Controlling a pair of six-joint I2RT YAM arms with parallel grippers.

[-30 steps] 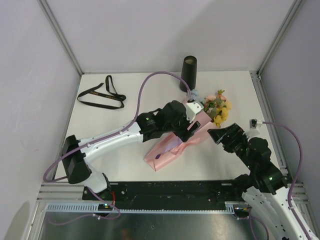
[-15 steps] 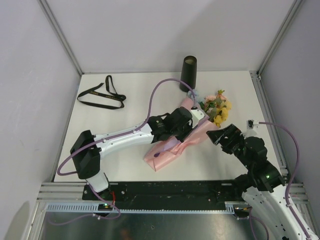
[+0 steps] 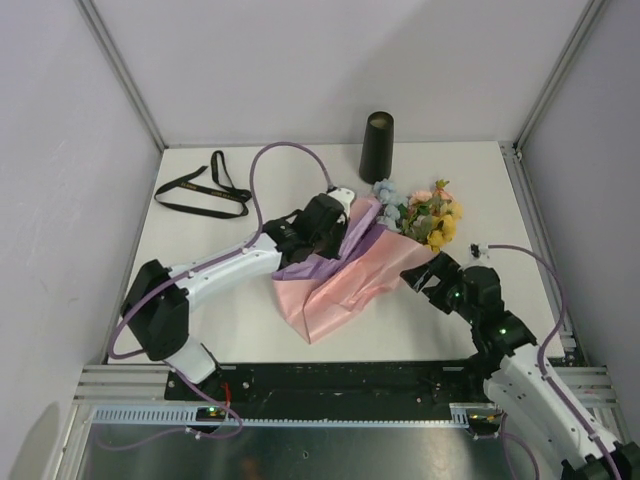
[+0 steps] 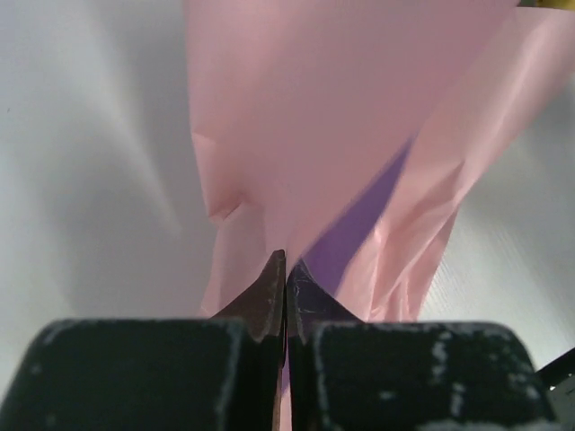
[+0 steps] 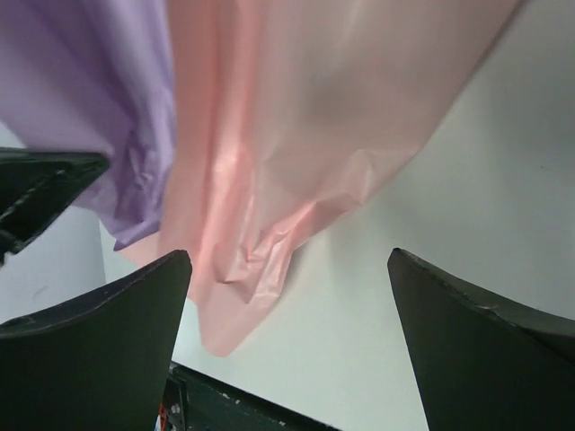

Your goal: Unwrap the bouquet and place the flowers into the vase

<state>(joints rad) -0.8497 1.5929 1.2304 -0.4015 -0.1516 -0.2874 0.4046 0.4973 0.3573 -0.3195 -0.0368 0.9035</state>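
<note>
The pink and purple paper [image 4: 350, 242] is pinched in the clenched left fingers [image 4: 266, 303]; the right fingers [image 5: 99, 332] are spread, empty. The sheet should be peeled slowly off the flowers [image 3: 432, 215], which lie beside the vase [image 3: 377, 145].

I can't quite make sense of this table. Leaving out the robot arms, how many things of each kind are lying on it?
Vase: 1
Bunch of flowers: 1
Wrapping: 1, a pink and purple paper sheet
Black ribbon: 1
Total: 4
</note>
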